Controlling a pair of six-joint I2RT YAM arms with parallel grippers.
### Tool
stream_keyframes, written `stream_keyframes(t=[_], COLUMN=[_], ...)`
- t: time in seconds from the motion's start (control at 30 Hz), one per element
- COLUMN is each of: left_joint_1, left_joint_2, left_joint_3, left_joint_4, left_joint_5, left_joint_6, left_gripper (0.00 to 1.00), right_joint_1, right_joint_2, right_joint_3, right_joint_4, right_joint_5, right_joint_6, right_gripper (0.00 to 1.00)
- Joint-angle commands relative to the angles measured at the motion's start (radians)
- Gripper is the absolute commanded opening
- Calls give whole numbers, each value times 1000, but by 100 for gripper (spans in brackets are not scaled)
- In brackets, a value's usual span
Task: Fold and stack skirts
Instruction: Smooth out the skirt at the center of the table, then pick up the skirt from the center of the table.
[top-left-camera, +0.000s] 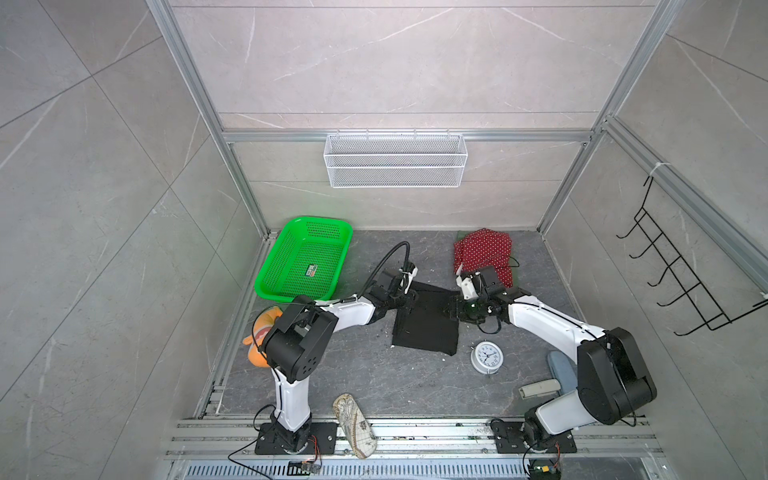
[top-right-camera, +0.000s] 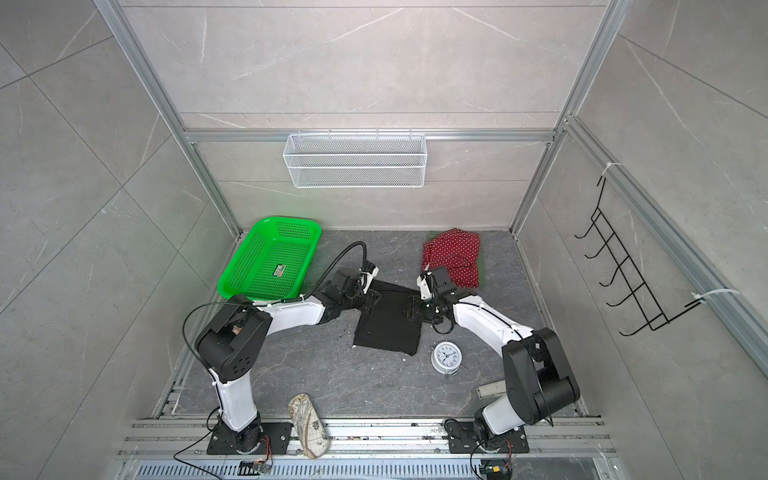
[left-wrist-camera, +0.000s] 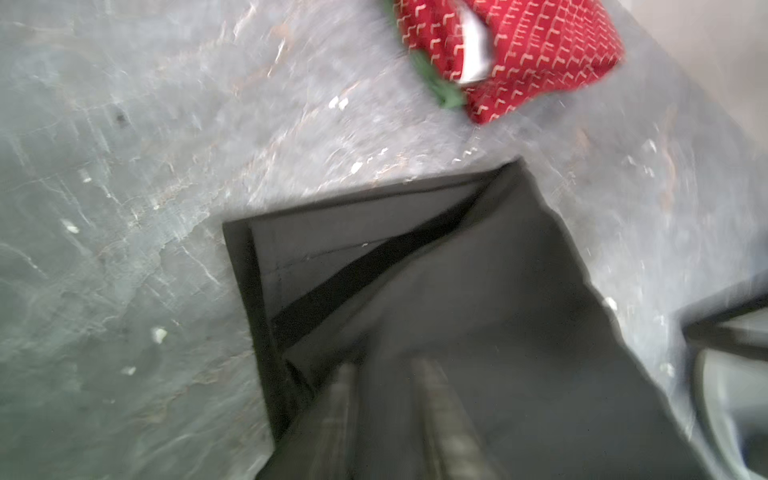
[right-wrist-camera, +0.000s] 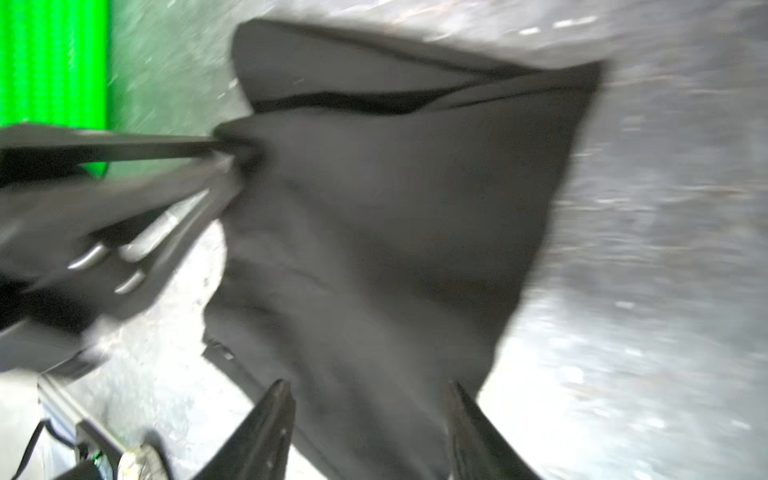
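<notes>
The black skirt (top-left-camera: 428, 328) lies partly folded in the middle of the table, its near half flat and its far part lifted and creased (right-wrist-camera: 395, 208). My left gripper (top-left-camera: 409, 301) is at its far left edge, fingers a little apart over the cloth (left-wrist-camera: 386, 365), which bunches at their tips. Over the far right edge my right gripper (right-wrist-camera: 370, 386) stands open, with nothing between its fingers. At the back right sits the folded red polka-dot skirt (top-left-camera: 482, 249). The dark green skirt (left-wrist-camera: 444, 93) shows only as an edge under it.
A green basket (top-left-camera: 305, 257) stands at the back left, an orange plush toy (top-left-camera: 257, 332) by the left arm. An alarm clock (top-left-camera: 487, 356) sits just right of the black skirt. A patterned case (top-left-camera: 354, 424), a grey block (top-left-camera: 539, 388) and a blue pad (top-left-camera: 561, 368) lie near the front.
</notes>
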Motion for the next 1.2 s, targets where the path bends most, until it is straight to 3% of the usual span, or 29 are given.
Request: stream_keyframes(t=[0.0,0.1,0.5,1.17], left_joint_1=[3,-8,-36,-36], left_joint_2=[-80,-103,-38,98], left_joint_3=[-31,-64,-162,-97], left_joint_4=[-3,-1,72,81], left_joint_5=[51,63,30,46], left_joint_6=[-29,-62,-202,-263], left_gripper=[44,44,39,32], right_joint_1=[-35,-65,-119,-118], right_joint_2=[13,23,120,312], right_joint_3=[-10,-39,-59,83], right_joint_4=[-37,-9,56,124], right_joint_5=[-28,-51,-159,-214], right_joint_6=[-36,-37,-26,7], right_gripper=[68,76,80,71])
